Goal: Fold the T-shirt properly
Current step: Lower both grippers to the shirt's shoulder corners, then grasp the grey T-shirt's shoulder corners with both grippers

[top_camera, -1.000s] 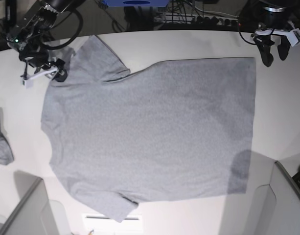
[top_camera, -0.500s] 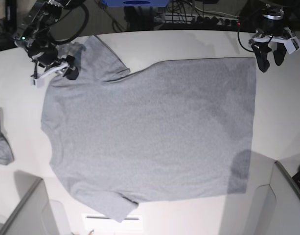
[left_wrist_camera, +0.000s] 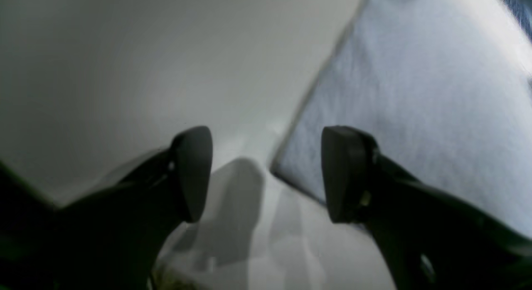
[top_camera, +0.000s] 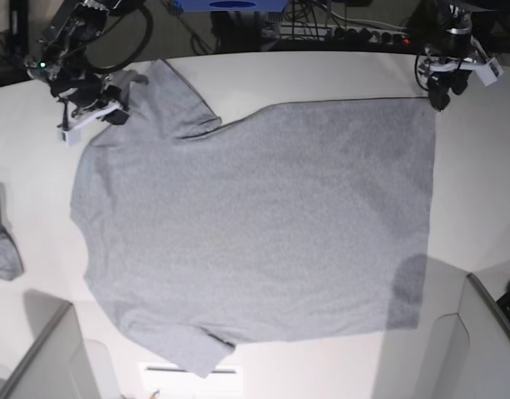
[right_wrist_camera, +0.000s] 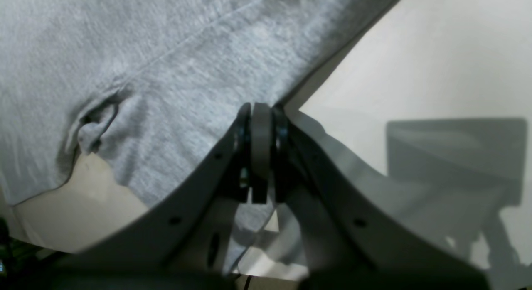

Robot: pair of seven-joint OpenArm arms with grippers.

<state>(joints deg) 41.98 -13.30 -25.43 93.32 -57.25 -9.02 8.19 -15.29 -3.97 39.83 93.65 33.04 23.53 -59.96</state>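
We have the T-shirt [top_camera: 255, 216] spread broad across the worktop [top_camera: 346, 66], one sleeve splayed at the top left of the base view and another hanging out towards the bottom edge, so the folding proper looks barely begun. Our right claw [right_wrist_camera: 262, 107] has its fingers closed together on the shirt's edge near the shoulder, with cloth pinched between them as far as we can judge. Our left claw [left_wrist_camera: 266, 173] stands wide at the opposite upper corner, its fingers either side of that corner and nothing gripped. The likeliest trouble, we think, is a poor bite on the left: if those fingers close a little too high above the fabric, or too far out past the corner, they would meet on air and only our right side would lift, dragging the shirt askew. On the right, a shallow pinch could let the thin knit slide out once the weight of the body pulls on it. The sleeve beside that claw is already rumpled, so lifting there might bunch it under the fold and leave a lump. If we raised the two arms unevenly, the hem could twist and the far edge land crooked.
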